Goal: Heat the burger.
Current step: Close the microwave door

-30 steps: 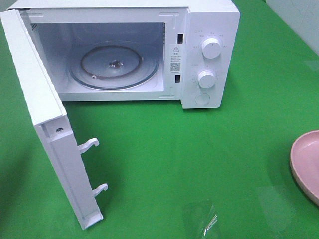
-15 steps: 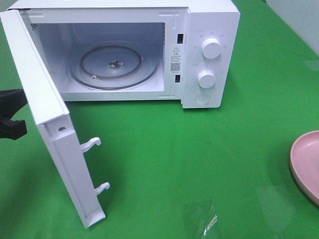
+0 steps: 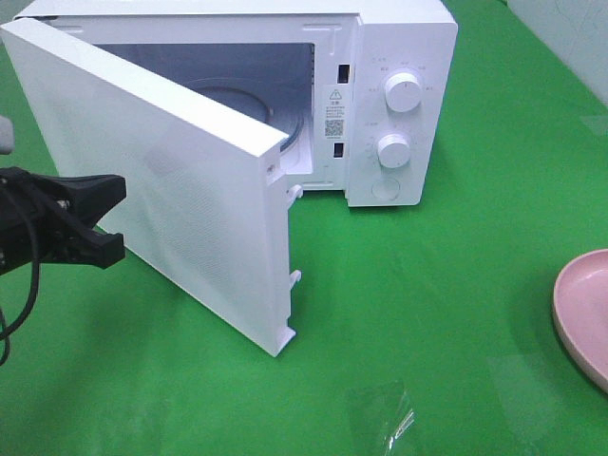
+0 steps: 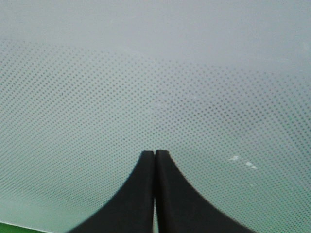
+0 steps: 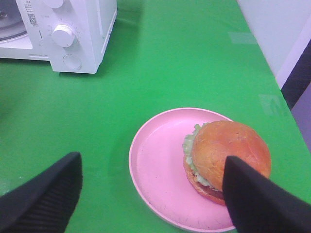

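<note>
Risk: left claw (image 3: 112, 217), jaws together, pushes the microwave door (image 3: 190, 190) toward shut while the burger (image 5: 226, 159) sits on the pink plate (image 5: 155, 170). Right claw (image 5: 153, 194) hangs open above it.

**Burger status**

Burger (image 5: 224, 158) sits upright on the round pink plate (image 5: 160, 170), off-centre, toward the plate edge farther from the microwave (image 5: 73, 34). Glossy golden-brown top bun, intact. Ruffled green lettuce sticks out under the bun on the side facing the plate's middle; a dark patty edge shows low down. Well apart from the microwave. Only the right wrist view shows it.
</note>
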Tool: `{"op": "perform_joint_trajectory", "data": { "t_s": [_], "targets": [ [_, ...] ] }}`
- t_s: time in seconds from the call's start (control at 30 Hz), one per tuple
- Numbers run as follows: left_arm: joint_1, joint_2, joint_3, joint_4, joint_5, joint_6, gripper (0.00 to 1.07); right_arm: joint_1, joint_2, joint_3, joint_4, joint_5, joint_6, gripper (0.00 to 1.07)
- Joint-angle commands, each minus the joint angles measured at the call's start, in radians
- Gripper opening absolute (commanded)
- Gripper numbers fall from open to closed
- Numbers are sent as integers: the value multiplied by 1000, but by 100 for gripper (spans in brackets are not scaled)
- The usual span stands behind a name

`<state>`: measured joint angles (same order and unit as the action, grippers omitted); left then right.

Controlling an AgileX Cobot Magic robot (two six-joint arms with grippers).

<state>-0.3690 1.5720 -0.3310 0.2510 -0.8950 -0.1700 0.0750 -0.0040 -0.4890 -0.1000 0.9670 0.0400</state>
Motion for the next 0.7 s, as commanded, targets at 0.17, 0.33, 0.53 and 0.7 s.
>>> {"op": "perform_joint_trajectory", "data": {
  "t_s": [0.17,0.33,0.53,0.7],
  "targets": [
    [-89,54,-84,-147,-10,21,0,-5,-26,1,3,-9,-9,75],
    [-148,119,-164,-189,-7,66,0,-5,-26,1,3,-9,-9,75],
    [-191,169,-241,-217,22,72,0,-5,-26,1,3,-9,-9,75],
    [-224,230,-338,-262,49,80,0,-5,-26,1,3,-9,-9,75]
  ]
}}
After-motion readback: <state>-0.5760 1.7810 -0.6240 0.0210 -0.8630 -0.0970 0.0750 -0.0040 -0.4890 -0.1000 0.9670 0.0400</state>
